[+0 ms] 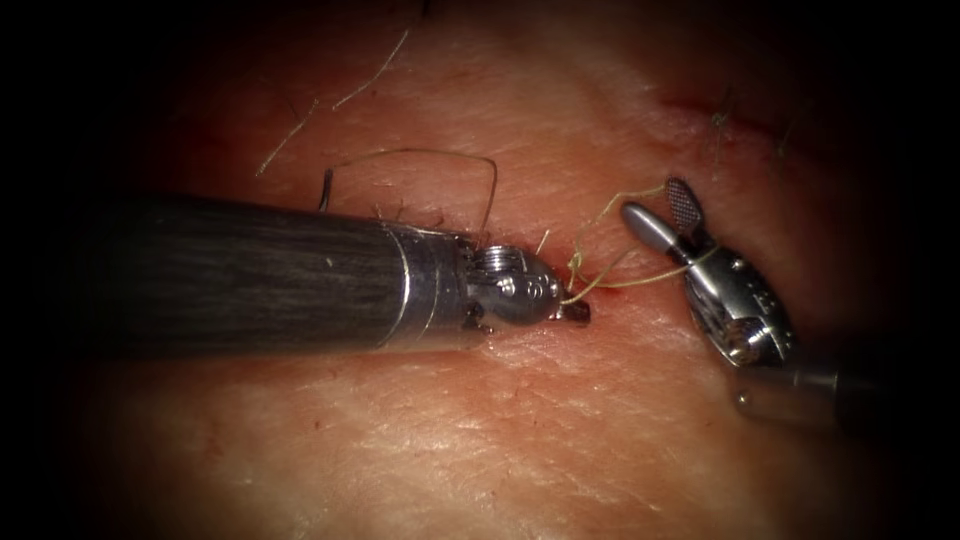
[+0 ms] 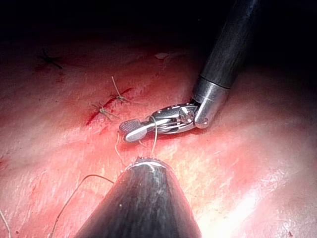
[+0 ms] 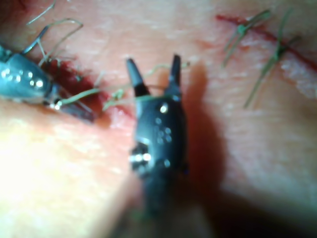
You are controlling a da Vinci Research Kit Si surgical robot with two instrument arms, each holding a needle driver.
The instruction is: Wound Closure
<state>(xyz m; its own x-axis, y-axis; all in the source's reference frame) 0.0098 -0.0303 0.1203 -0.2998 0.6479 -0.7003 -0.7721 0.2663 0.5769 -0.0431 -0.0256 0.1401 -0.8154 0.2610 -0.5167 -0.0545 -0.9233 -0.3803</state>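
Note:
The left tool [image 1: 577, 312] lies across the tissue [image 1: 520, 440] with its tip down at the cut [image 1: 588, 285]. Its jaws look shut on the pale thread [image 1: 640, 283]. That thread runs right and wraps over the right tool just behind its jaws. The right tool [image 1: 657, 202] hovers right of the cut, jaws open and holding nothing. In the right wrist view its open jaws [image 3: 152, 60] point past the thread [image 3: 119, 94], which leads to the left tool [image 3: 81, 113]. A short dark piece, possibly the needle's end [image 1: 325, 188], peeks above the left shaft, with thread arching from it.
Tied stitches with cut thread ends [image 1: 720, 115] sit along the closed stretch of the cut beyond the right tool, as do stitches [image 3: 275, 49] and stitches [image 2: 101, 110]. Loose thread [image 1: 370, 75] lies on the far tissue. The left shaft [image 2: 143, 198] hides its own jaws.

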